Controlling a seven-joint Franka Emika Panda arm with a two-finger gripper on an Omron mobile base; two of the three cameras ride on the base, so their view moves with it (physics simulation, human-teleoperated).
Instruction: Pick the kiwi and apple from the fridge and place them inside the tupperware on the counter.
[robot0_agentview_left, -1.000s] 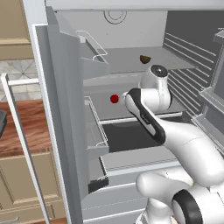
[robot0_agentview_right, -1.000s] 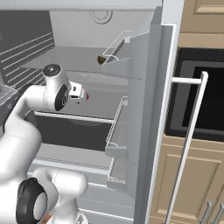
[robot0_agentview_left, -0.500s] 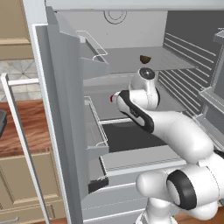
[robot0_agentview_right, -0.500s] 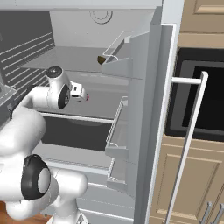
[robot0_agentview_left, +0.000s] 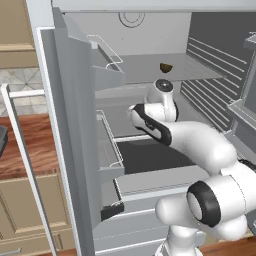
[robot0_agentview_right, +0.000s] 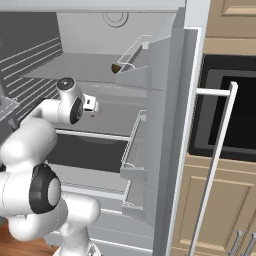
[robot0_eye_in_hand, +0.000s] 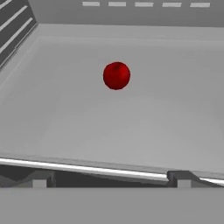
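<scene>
Now the gripper (robot0_eye_in_hand: 109, 177), fingers spread wide and empty, faces the apple (robot0_eye_in_hand: 117, 75) mid-shelf in the fridge (robot0_agentview_left: 70, 150); advance forward and down, centring it between the jaws before closing.

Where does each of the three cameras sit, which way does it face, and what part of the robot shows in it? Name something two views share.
Left base view: behind the arm's left, facing the open fridge; the arm rises from lower right.
Right base view: behind its right, facing the same fridge; the arm rises from lower left.
Hand view: on the hand, looking along the open gripper at the apple on a shelf.
Shared: both base views show the kiwi on the upper shelf.
</scene>
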